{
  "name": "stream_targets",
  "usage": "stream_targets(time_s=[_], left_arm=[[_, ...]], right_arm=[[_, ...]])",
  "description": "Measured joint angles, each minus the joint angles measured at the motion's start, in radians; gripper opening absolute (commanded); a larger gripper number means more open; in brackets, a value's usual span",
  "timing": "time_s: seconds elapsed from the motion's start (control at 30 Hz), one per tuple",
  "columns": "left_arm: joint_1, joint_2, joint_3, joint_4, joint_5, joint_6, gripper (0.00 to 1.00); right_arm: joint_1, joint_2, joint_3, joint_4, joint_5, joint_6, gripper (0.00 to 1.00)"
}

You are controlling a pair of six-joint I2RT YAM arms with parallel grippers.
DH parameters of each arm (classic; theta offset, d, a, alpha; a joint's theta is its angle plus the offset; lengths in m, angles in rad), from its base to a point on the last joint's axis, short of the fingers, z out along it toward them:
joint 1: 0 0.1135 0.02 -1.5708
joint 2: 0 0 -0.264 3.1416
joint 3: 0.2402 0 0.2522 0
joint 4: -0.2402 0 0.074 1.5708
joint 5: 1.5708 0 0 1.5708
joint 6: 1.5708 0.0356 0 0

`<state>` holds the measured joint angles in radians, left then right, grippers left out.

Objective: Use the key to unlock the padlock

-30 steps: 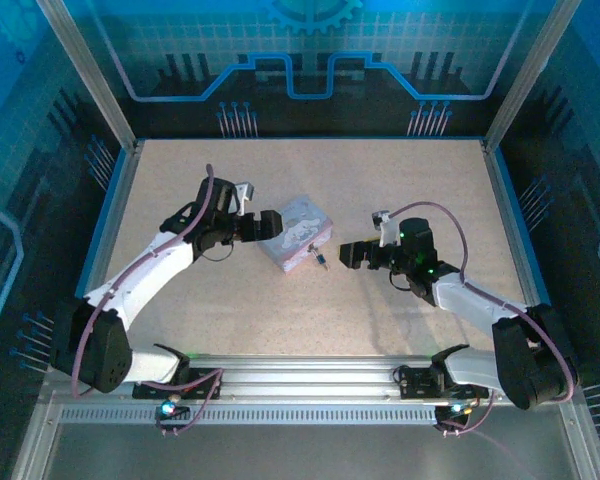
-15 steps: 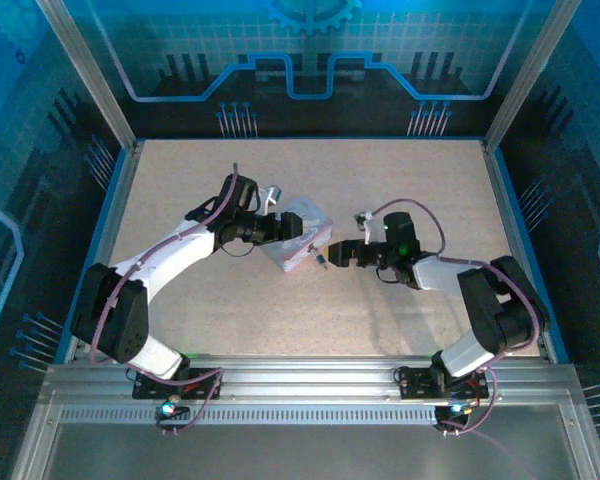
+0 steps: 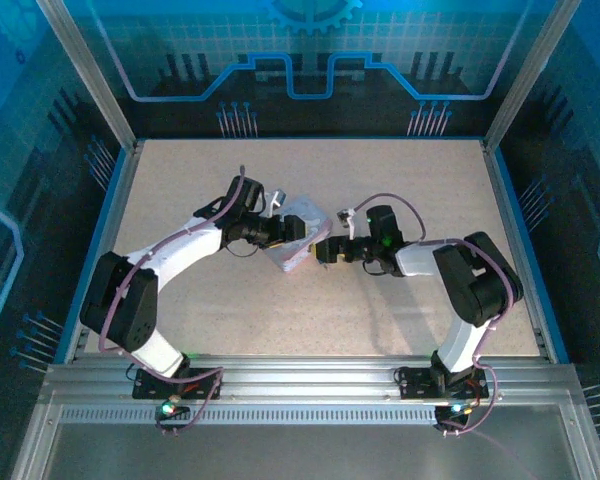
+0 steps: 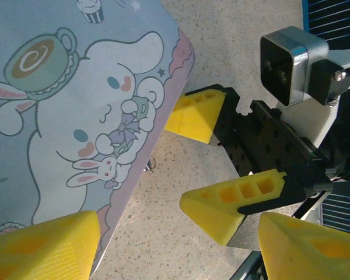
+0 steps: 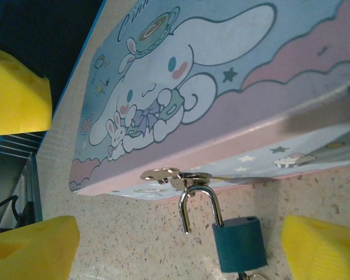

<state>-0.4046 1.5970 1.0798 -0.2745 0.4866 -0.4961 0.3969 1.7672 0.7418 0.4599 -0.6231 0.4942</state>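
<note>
The padlock (image 5: 239, 244) has a small teal body and hangs by its thin shackle (image 5: 195, 195) from the hasp (image 5: 163, 174) of the pale cartoon-printed tin box (image 5: 221, 76). One shackle end stands free of the body. A sliver of the key (image 5: 245, 276) pokes from the body's underside at the frame edge. My right gripper (image 5: 181, 251) is open, with a yellow finger on each side of the padlock and touching nothing. My left gripper (image 4: 181, 245) is open over the box's (image 4: 64, 105) near edge. From above, the left gripper (image 3: 295, 232) and the right gripper (image 3: 327, 250) meet at the box (image 3: 302, 213).
The right gripper's yellow fingers (image 4: 195, 114) sit close to the box's side in the left wrist view, next to the hasp (image 4: 150, 166). Speckled tabletop (image 3: 310, 330) lies all around the box. Blue walls and metal posts (image 3: 85, 75) ring the table.
Both arms have closed in on the box. The right gripper slid left until its fingers flank the padlock, and the left gripper moved right over the box.
</note>
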Motion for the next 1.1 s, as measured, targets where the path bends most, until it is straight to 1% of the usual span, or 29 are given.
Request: stream_targets(time_s=[0.27, 0.6, 0.8, 0.93, 1.1], left_arm=[[0.000, 0.007, 0.000, -0.007, -0.023, -0.002, 0.72], [0.000, 0.026, 0.000, -0.008, -0.026, -0.003, 0.72], [0.000, 0.026, 0.000, -0.009, -0.027, -0.003, 0.72], [0.001, 0.026, 0.000, -0.009, -0.029, -0.003, 0.72], [0.002, 0.026, 0.000, -0.012, -0.029, -0.003, 0.72]], right_arm=[[0.005, 0.056, 0.031, -0.005, -0.013, -0.021, 0.92], [0.061, 0.072, 0.040, -0.015, -0.005, -0.039, 0.91], [0.080, 0.068, 0.035, -0.013, 0.020, -0.043, 0.86], [0.094, 0.054, 0.012, -0.013, 0.013, -0.041, 0.83], [0.102, 0.046, 0.000, -0.014, -0.003, -0.031, 0.82]])
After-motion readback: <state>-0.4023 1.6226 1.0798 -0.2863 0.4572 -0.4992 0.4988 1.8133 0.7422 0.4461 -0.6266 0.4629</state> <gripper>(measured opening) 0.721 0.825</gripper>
